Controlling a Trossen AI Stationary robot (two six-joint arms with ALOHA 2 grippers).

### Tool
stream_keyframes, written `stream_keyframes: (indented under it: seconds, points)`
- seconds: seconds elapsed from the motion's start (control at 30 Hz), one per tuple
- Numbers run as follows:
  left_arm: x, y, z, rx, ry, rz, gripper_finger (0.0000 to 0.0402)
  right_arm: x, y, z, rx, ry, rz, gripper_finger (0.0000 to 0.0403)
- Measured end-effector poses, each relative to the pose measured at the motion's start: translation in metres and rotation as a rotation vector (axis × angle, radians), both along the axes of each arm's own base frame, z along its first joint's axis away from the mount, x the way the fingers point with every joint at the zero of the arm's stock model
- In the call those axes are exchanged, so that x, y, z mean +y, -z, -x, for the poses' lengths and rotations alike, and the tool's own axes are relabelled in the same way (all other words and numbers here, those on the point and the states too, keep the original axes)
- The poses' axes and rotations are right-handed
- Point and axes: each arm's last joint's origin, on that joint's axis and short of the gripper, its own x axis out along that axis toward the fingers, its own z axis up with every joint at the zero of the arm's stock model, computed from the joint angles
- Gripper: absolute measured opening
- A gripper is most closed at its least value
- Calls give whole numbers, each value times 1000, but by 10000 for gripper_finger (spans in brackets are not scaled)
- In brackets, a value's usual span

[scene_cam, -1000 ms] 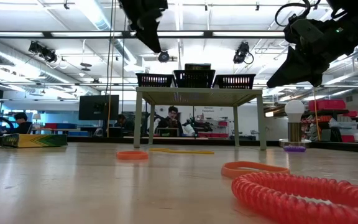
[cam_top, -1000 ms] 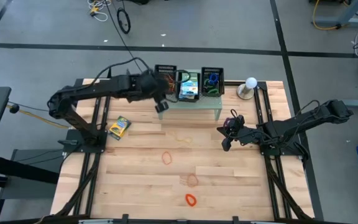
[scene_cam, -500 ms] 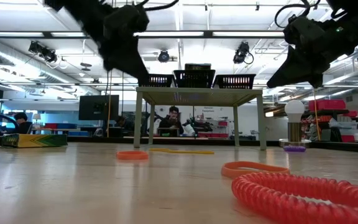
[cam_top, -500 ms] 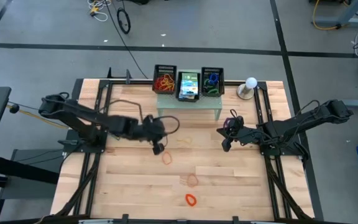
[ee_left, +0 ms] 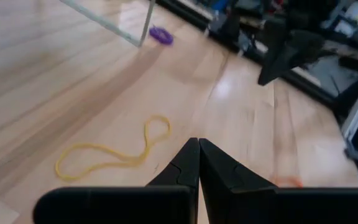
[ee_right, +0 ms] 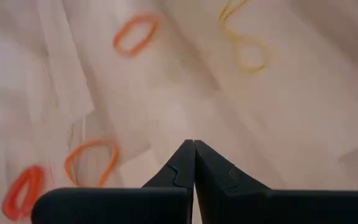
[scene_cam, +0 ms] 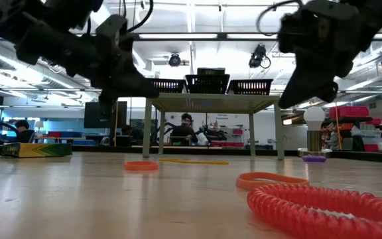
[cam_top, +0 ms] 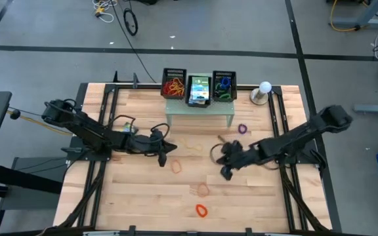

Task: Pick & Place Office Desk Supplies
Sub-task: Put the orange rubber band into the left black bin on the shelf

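left gripper (cam_top: 165, 157) sits low over the middle of the table (cam_top: 136, 196), fingers pressed together, nothing between them. right gripper (cam_top: 225, 172) sits right of centre, fingers likewise pressed together and empty. a yellow band (cam_top: 194, 145) lies between the two grippers, just in front of the pale green stand (cam_top: 199, 108). an orange band (cam_top: 176, 166) lies just beside the left gripper. a paler orange band (cam_top: 203, 190) and a red coiled band (cam_top: 201, 210) lie toward the front edge. a purple band (cam_top: 243, 129) lies beside the stand's right leg. a printed box (cam_top: 199, 90) occupies the middle basket on the stand.
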Motion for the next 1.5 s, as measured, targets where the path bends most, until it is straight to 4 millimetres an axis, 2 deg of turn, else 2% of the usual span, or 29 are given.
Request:
stream_keyframes:
  seconds: [0.1, 0.33, 0.47, 0.67, 0.93, 1.1, 1.27, 1.5]
  points:
    - [0, 8, 5, 38, 59, -23, 8, 21, 2, -25, 97, -44, 7, 18]
    - [1, 12, 8, 75, 129, -169, 8, 77, 20, -78, 263, -180, -65, 90]
    - [2, 10, 7, 71, 178, -208, 8, 93, 28, -100, 353, -193, -35, 110]
    - [-1, 8, 6, 38, 254, -147, 8, 92, 32, -121, 437, -153, 10, 101]
    - [0, 8, 6, 32, 260, -157, 9, 77, 46, -119, 519, -127, 25, 68]
    - [1, 10, 6, 56, 275, -169, 9, 68, 47, -125, 506, -146, -46, 38]
    - [7, 11, 6, 69, 244, -145, 9, 68, 44, -137, 403, -209, -86, 6]
    - [16, 10, 4, 52, 222, -121, 6, 66, 35, -141, 343, -178, -113, 3]
